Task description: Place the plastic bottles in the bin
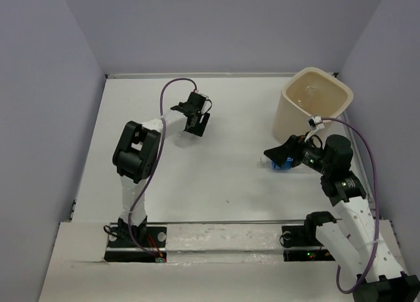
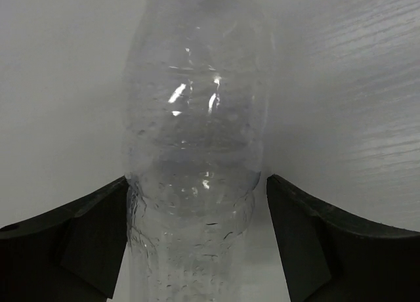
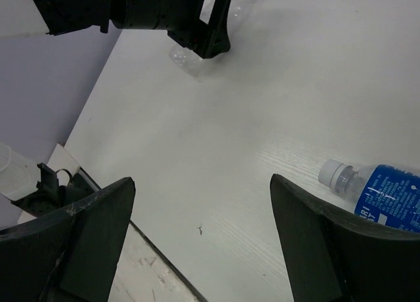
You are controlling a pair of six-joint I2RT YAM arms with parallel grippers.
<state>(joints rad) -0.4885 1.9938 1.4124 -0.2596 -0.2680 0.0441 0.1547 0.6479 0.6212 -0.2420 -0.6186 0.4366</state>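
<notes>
White tabletop (image 1: 216,177), boxed in by pale lilac walls (image 1: 216,26), carries the bin (image 1: 314,111) at its far right corner. Toward the far left, the left gripper (image 2: 197,178) is released. Its jaws are spread either side of a clear bottle (image 2: 197,118), and a slit of tabletop shows at one jaw. Just near of the bin, the right gripper (image 3: 200,184) is spread wide too and grasps nothing. A blue-labelled bottle (image 3: 384,197) with a white cap lies on the tabletop just beside one of its fingers.
</notes>
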